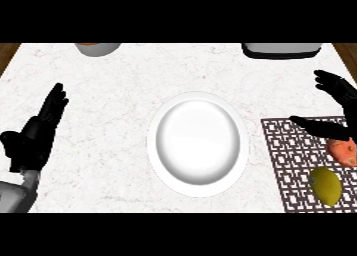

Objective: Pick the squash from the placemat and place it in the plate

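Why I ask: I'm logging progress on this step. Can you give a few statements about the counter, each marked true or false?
1. The plate holds nothing. True.
2. The yellow item lies on the placemat. True.
3. The right hand is curled round the orange item. False: its fingers are straight and hold nothing.
4. The left hand rests on the plate. False: it is open at the counter's left side, apart from the plate.

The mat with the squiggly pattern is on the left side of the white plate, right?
Not quite. The mat with the squiggly pattern is on the right side of the white plate, not the left. The head view shows it.
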`<action>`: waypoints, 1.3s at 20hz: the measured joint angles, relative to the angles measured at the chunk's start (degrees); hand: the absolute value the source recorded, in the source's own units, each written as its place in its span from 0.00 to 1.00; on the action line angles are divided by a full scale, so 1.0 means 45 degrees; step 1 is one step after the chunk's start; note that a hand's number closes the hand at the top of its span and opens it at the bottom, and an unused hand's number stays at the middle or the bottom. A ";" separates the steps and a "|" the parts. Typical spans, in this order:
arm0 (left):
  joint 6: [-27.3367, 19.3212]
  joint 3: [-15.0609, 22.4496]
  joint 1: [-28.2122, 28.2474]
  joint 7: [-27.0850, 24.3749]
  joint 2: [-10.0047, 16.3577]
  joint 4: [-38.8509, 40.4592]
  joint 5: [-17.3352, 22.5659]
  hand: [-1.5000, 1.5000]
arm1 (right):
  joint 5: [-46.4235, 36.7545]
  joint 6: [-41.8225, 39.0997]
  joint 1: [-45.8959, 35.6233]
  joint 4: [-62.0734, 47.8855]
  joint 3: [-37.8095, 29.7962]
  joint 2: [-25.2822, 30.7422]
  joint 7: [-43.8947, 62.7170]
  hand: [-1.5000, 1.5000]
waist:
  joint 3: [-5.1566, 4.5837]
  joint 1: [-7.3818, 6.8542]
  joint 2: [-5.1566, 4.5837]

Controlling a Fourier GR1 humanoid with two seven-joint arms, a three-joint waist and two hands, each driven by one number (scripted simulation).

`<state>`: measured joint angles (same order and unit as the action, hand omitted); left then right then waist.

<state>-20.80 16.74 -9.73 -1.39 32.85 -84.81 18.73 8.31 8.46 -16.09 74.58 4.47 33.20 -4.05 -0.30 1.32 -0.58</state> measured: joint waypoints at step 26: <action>0.1041 -0.0221 -0.1257 0.0591 -0.1525 0.1293 -0.1116 0.50 | -0.2482 -0.2824 0.4018 0.2783 -0.1293 0.5457 0.3237 0.00 | 0.0045 -0.0241 0.0135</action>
<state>-16.11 15.75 -15.38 1.27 25.99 -78.99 13.71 -2.86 -4.25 1.99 87.10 -1.35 57.76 10.52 -0.10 0.24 0.03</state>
